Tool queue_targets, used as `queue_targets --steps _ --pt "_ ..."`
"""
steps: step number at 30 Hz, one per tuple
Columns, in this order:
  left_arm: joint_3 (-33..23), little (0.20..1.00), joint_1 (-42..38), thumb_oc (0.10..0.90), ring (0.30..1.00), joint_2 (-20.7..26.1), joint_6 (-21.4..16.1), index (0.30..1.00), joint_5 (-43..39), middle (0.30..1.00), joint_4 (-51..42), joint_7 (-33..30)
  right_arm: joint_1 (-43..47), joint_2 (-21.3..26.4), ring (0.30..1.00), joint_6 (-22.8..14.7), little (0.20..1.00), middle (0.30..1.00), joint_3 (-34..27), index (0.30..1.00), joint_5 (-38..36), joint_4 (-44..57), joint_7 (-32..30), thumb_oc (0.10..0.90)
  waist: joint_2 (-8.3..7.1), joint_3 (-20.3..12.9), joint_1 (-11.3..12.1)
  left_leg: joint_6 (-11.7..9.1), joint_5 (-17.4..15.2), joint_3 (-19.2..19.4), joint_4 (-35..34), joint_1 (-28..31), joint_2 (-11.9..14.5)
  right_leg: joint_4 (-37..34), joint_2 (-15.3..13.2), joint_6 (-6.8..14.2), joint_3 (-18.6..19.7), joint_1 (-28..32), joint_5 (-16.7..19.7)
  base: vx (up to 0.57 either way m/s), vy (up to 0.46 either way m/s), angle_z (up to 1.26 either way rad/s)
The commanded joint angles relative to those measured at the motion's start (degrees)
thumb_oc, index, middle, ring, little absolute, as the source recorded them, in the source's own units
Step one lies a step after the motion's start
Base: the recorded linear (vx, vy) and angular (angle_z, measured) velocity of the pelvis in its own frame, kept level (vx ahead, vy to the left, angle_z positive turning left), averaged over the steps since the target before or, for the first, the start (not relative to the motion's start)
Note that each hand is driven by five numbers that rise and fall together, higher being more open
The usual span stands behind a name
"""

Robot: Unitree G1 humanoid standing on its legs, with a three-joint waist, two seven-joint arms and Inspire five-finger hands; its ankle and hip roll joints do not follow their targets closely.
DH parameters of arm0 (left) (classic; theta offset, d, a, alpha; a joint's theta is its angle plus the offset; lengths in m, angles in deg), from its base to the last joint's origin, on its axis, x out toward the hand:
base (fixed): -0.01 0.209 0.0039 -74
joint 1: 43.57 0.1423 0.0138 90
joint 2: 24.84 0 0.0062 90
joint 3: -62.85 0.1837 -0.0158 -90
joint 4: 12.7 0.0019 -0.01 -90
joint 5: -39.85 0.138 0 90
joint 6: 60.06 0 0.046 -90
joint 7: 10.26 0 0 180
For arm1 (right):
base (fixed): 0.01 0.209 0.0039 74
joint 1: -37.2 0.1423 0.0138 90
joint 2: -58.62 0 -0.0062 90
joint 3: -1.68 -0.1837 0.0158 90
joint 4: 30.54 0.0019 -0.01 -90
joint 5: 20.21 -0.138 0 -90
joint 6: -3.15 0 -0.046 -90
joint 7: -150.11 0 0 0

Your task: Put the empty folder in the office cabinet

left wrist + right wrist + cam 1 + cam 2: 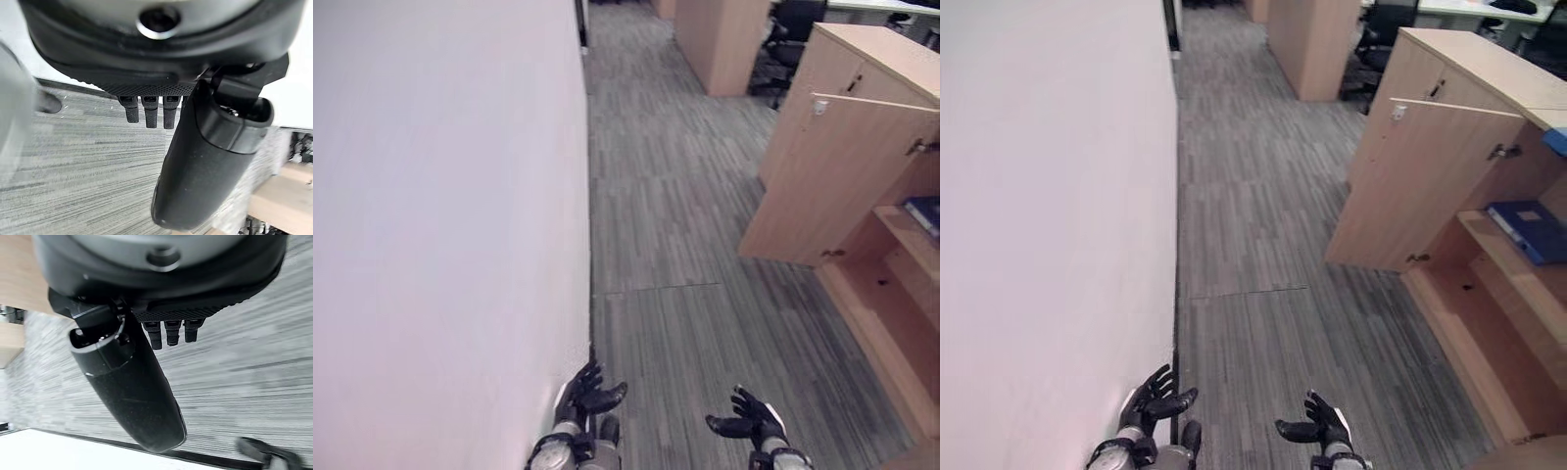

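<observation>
Both hands low over the grey carpet floor [685, 245], empty. Left hand [587, 395] beside the white wall [440, 215], fingers spread loose. Right hand [1317, 423] likewise loose. Blue folder [1526, 230] lies on a shelf inside the open office cabinet [1430, 176], cabinet door [1410, 191] swung out.

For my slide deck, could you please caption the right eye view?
Both hands, left hand and right hand, open and empty over grey carpet; blue folder on the open cabinet's shelf.

No lettering, label, number or sign can be read on anything here.
</observation>
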Motion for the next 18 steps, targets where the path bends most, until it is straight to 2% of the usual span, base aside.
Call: queue_targets --steps 1,4,6,8,9,11,12,14,16,17,18 --pt "1.04 0.9 -0.83 0.8 0.9 12.11 -2.58 0.9 1.31 0.9 -0.97 -0.31 1.81 6.75 0.9 -4.07 0.9 0.9 -1.57 0.9 0.76 7.0 0.28 0.8 3.05 -0.6 -1.34 0.6 6.9 -1.58 -9.0 -3.2 0.76 5.47 1.5 1.84 -4.85 3.72 29.24 0.26 0.231 -0.22" --pt "1.21 0.9 -1.71 0.8 0.9 12.42 -2.48 0.9 1.46 0.9 -1.63 -0.47 2.77 6.71 0.9 -4.06 0.9 0.9 -1.92 0.9 0.92 6.5 -0.43 0.8 5.66 1.21 -2.24 3.12 3.91 -1.75 -9.13 -0.02 0.41 14.73 0.95 1.07 -11.04 -1.23 30.38 0.25 0.284 -0.12" --pt "1.28 0.9 -1.99 0.8 0.9 12.21 -2.25 0.9 1.45 0.9 -1.84 -0.52 2.83 6.45 0.9 -4.18 0.9 0.9 -2.03 0.9 1.15 6.19 -0.66 0.8 6.74 2.33 -3.71 4.15 2.22 -2.21 -10.55 4.0 -0.33 19.02 1.02 0.4 -14.23 -5.26 26.5 0.24 0.228 0.08" --pt "1.36 0.9 -2.23 0.8 0.9 11.83 -2.26 0.9 1.7 0.9 -1.7 -0.57 2.5 6.42 0.9 -4.13 0.9 0.9 -2.33 0.9 1.05 5.86 -0.66 0.8 8.05 3.3 -5.86 4.21 0.65 -2.79 -12.25 9.09 -0.96 19.99 1.82 -1.02 -17.45 -10.3 19.82 0.31 0.202 -0.22" --pt "1.32 0.9 -2.39 0.8 0.9 11.82 -2.36 0.9 1.83 0.9 -1.62 -0.69 2.36 6.4 0.9 -4.2 0.9 0.9 -2.64 0.9 0.74 5.89 -0.64 0.8 9.04 4.2 -7.11 4.03 -0.39 -3.08 -12.94 11.9 -0.59 19.78 2.2 -2.41 -20.27 -13.79 15.01 0.34 0.103 -0.15" --pt "1.39 0.9 -2.36 0.8 0.9 11.86 -2.33 0.9 2.06 0.9 -1.88 -0.55 2.36 6.55 0.9 -4.22 0.9 0.9 -2.83 0.9 0.57 5.77 -0.71 0.8 9.42 5.49 -8.66 2.89 -2.05 -2.84 -13.61 15.93 -0.03 13.64 1.15 -3.67 -25.6 -15.65 10.79 0.34 0.001 -0.15" --pt "1.49 0.9 -2.28 0.8 0.9 11.81 -2.22 0.9 2.21 0.9 -1.9 -0.56 2.4 6.71 0.9 -4.16 0.9 0.9 -2.95 0.9 0.48 5.77 -0.93 0.8 9.4 5.69 -9.01 2.54 -2.89 -2.5 -13.77 17.2 0.14 10.16 0.57 -4.03 -27.8 -17.48 10.5 0.33 -0.072 -0.24" --pt "1.64 0.9 -2.07 0.8 0.9 11.42 -2.21 0.9 2.4 0.9 -1.61 -0.73 2.47 6.87 0.9 -4.17 0.9 0.9 -2.9 0.9 0.08 5.88 -1.26 0.8 8.37 6.49 -10.46 1.44 -4.67 -2.56 -14.57 20.7 -0.42 1.6 -0.12 -3.52 -30.0 -19.61 12.92 0.35 -0.131 0.08" --pt "1.35 0.9 -1.94 0.8 0.9 11.2 -2.34 0.9 3.04 0.9 -1.33 -0.94 2.29 6.87 0.9 -4.09 0.9 0.9 -3.04 0.9 -0.51 5.78 -1.55 0.8 8.07 6.93 -12.02 0.08 -6.37 -3.27 -15.87 24.59 -0.13 -7.62 0.54 -2.07 -30.02 -21.01 16.35 0.38 -0.175 0.09" --pt "1.04 0.9 -2.11 0.8 0.9 11.17 -2.49 0.9 3.26 0.9 -1.17 -1.06 2.47 6.71 0.9 -4.0 0.9 0.9 -3.4 0.9 -0.77 5.76 -1.63 0.8 8.01 7.14 -12.48 -0.62 -6.91 -3.56 -16.24 25.86 0.22 -10.23 -0.61 -1.07 -30.24 -22.61 18.31 0.33 -0.212 0.18" --pt "0.9 0.9 -2.37 0.8 0.9 11.14 -2.54 0.9 3.61 0.9 -1.24 -1.17 2.65 6.7 0.9 -3.9 0.9 0.9 -3.49 0.9 -0.53 5.83 -1.74 0.8 8.65 7.41 -12.72 -1.45 -7.38 -3.45 -16.75 27.0 1.47 -13.02 -1.81 -0.07 -31.51 -23.19 20.09 0.28 -0.225 0.33"
